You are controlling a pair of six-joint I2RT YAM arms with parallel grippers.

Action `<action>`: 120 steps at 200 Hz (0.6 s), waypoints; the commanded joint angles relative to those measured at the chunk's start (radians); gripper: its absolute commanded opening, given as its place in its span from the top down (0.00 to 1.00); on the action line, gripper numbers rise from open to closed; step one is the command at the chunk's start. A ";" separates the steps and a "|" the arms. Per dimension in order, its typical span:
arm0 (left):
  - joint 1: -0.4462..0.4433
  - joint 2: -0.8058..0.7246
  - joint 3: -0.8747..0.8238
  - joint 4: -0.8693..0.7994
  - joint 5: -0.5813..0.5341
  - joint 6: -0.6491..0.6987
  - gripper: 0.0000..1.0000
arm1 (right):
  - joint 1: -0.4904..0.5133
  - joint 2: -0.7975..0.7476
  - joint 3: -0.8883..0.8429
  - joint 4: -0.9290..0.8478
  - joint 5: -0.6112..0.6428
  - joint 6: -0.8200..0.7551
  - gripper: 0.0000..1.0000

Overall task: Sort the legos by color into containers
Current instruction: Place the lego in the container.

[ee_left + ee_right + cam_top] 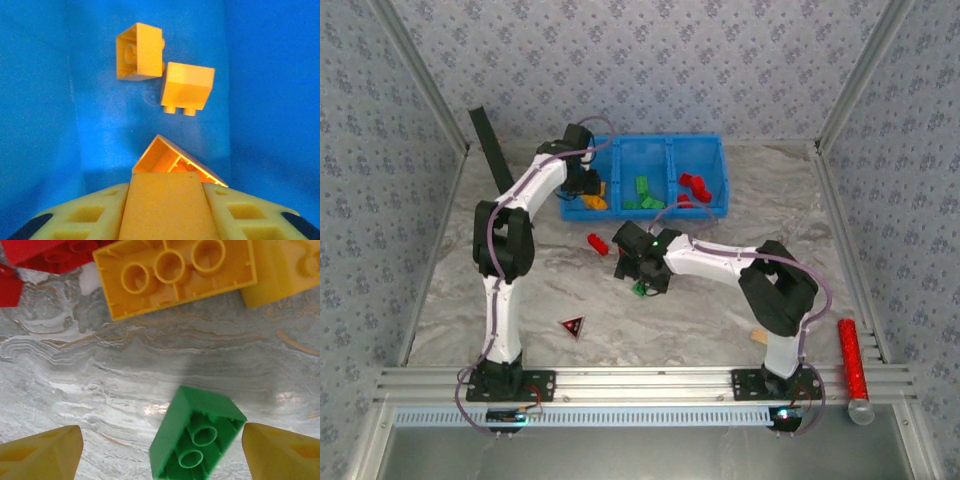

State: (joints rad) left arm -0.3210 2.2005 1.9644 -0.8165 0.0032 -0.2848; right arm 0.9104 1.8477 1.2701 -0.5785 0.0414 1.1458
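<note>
The bench (550,290) carries the blue bin (724,170) at its far side, with orange bricks in the left compartment, green in the middle and red in the right. The left pincer (165,192) hangs inside the left compartment, opening around an orange brick (167,215). Loose orange bricks (139,51) lie on the floor below it.

The right pincer (162,437) is spread wide and holds nothing. It sits low over the bench, and a green brick (197,440) lies between its fingers, touching neither. That brick lies skewed to the jaws, so I judge that closing could twist it or squirt it out.

A yellow brick (175,275) and red bricks (45,255) lie just beyond. They crowd the far side but do not block the grasp. The triangle (573,326) sits well apart.
</note>
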 commanded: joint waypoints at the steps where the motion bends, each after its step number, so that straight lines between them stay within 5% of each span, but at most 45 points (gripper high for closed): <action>1: -0.002 0.017 0.033 -0.034 0.012 0.020 0.54 | 0.011 0.019 0.010 -0.091 0.023 0.030 0.17; 48: -0.003 -0.015 0.025 -0.035 0.027 0.014 0.44 | 0.019 0.025 -0.034 -0.085 0.033 0.038 0.25; 120: -0.037 -0.273 -0.139 -0.084 0.019 0.042 0.42 | 0.009 0.062 -0.052 -0.052 0.034 -0.075 0.62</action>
State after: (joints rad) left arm -0.3347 2.1052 1.8965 -0.8547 0.0139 -0.2699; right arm 0.9253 1.8626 1.2476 -0.5758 0.0418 1.1397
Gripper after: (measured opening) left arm 0.575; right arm 0.408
